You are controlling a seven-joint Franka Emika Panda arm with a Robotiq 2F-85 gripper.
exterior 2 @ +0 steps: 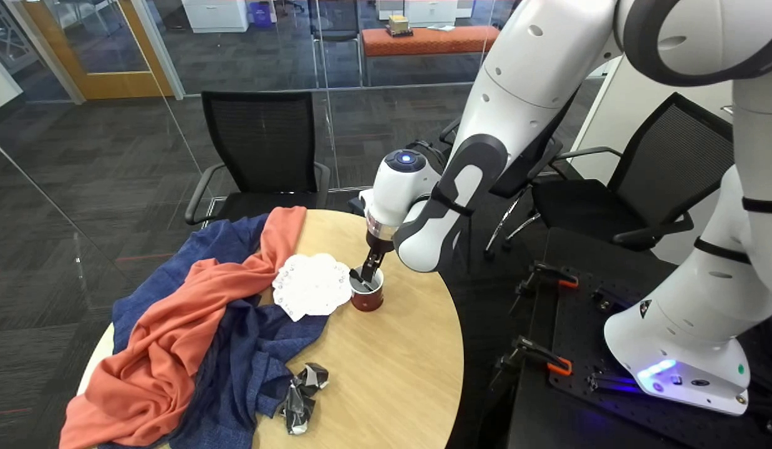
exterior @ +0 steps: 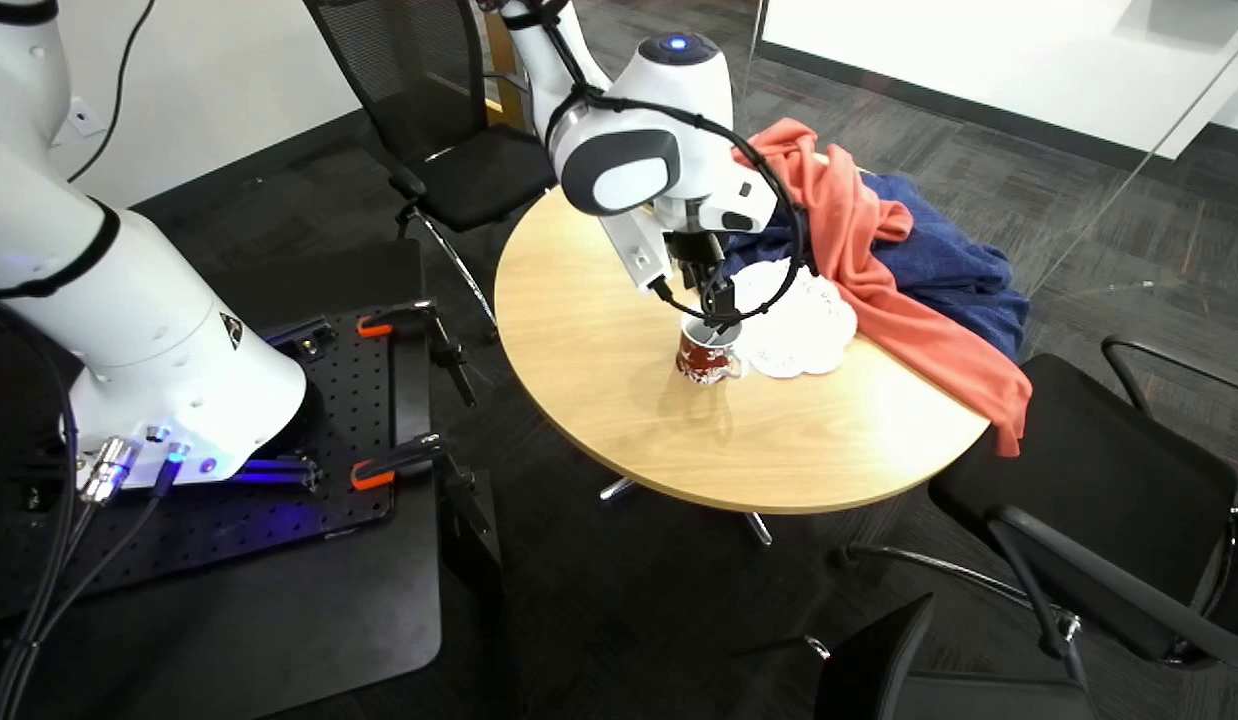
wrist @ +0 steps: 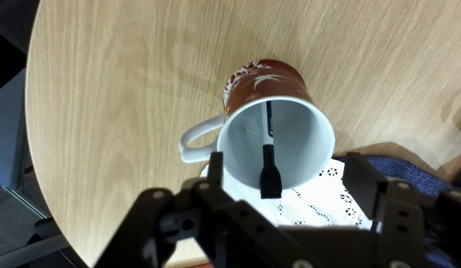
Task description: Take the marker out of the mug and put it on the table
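1. One marker (wrist: 269, 160), not out yet: it leans in the mug (wrist: 297, 137), pale barrel inside, black cap poking past the rim.
2. Hand (wrist: 286, 171): fingers spread apart, nothing held. Cap lines up between them in the wrist view; can't tell if they're at its depth or touching the mug.
3. Progress, my read: approach mostly done. Left: pinch the cap, lift until the barrel clears the rim, shift over, lower, release on the desk (exterior: 589, 350).
4. Mug stands upright on the wood. Tight around that rim; a low finger could tip it.
5. Lace doily (exterior 2: 311, 284) just beside the mug. Coral cloth (exterior 2: 168, 349) and blue cloth (exterior 2: 274, 340) beyond it, both reaching past the desk edge. Poor place to set down, I'd say.
6. Best room: bare wood on the robot base (exterior 2: 679, 340) side of the mug, in both exterior views. Curved desk edge there, so lay it well inboard; it may roll.
7. Crumpled dark item (exterior 2: 302, 399) by the blue cloth, well apart from the mug. Shouldn't matter.
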